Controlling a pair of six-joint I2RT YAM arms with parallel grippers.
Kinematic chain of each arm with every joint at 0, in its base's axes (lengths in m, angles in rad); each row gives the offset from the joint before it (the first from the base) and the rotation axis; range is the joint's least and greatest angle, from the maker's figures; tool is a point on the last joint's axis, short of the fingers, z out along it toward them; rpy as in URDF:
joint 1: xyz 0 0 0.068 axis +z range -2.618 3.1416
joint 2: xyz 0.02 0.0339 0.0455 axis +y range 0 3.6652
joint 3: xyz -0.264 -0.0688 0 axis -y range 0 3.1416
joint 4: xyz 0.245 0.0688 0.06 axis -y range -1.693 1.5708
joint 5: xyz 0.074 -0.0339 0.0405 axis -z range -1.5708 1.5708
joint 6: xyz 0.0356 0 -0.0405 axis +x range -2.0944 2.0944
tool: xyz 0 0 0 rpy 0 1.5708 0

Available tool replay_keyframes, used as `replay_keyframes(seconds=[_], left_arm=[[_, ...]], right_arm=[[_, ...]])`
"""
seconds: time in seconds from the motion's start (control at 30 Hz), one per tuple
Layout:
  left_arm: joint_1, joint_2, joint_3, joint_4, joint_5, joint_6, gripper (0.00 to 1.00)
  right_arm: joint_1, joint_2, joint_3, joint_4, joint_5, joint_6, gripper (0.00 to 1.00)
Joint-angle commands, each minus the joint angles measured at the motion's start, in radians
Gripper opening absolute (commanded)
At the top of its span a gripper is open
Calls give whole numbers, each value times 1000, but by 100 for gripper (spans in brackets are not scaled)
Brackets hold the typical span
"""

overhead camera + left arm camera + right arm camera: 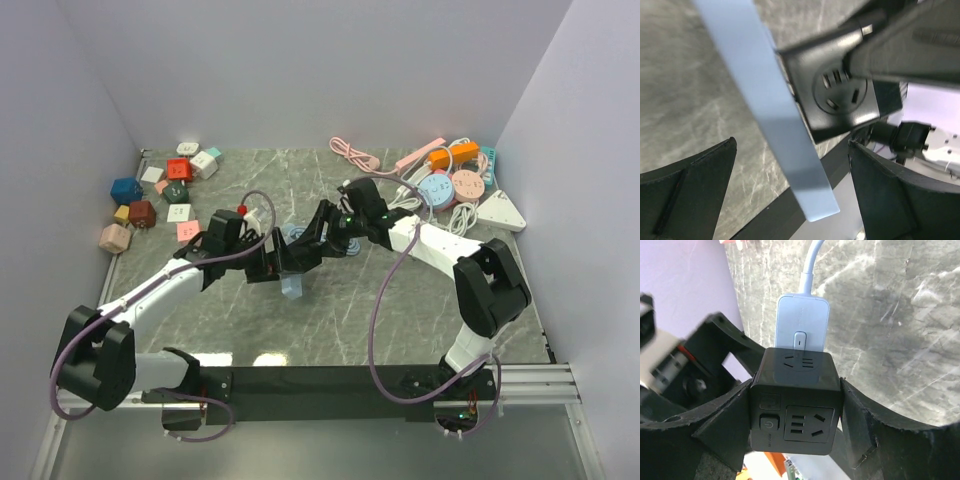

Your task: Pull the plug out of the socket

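My right gripper (312, 243) is shut on a black cube socket (797, 400), a finger pressed on each side, and holds it above the table. A pale blue-white plug (803, 322) with a light blue cable (812, 260) sits against the cube's far face. In the left wrist view the plug (775, 110) runs as a flat slab between the spread fingers (695, 195), joined to the socket (840, 95). My left gripper (795, 190) is open around the plug without touching it. From above, the plug (292, 287) hangs below the socket (298, 255) between both grippers.
Several coloured cube adapters (160, 195) lie at the back left. Power strips, round sockets and coiled cables (450, 185) fill the back right, with a pink cable (355, 152) behind. Grey walls close in the left, back and right.
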Motion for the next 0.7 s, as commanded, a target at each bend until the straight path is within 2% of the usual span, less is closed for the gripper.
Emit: replay_keyframes(seconds=[0.0, 0.17, 0.27, 0.33, 0.37, 0.43, 0.47, 0.5, 0.57, 0.67], left_arm=[[-37, -14, 20, 45, 28, 37, 100], [-89, 52, 60, -12, -37, 57, 99], [-97, 52, 57, 1, -68, 45, 88], [-97, 50, 57, 25, -76, 42, 71], [-97, 52, 59, 31, -73, 44, 58], [-97, 56, 60, 45, -65, 45, 50], [-97, 58, 63, 49, -62, 45, 38], [-97, 56, 60, 61, -59, 44, 31], [-97, 46, 52, 77, -55, 36, 23], [-97, 27, 49, 84, -65, 31, 19]], right_arm=[[-4, -4, 81, -29, -19, 32, 0], [-7, -21, 78, -11, -39, 58, 0], [-6, -27, 84, -19, -54, 51, 0], [-6, -30, 86, -34, -63, 42, 0], [-6, -32, 86, -39, -70, 38, 0], [-4, -33, 81, -58, -76, 28, 0], [-4, -33, 78, -60, -85, 25, 0], [-6, -35, 71, -57, -88, 25, 0], [-4, -38, 49, -48, -99, 31, 20], [-1, -47, 14, -17, -112, 48, 53]])
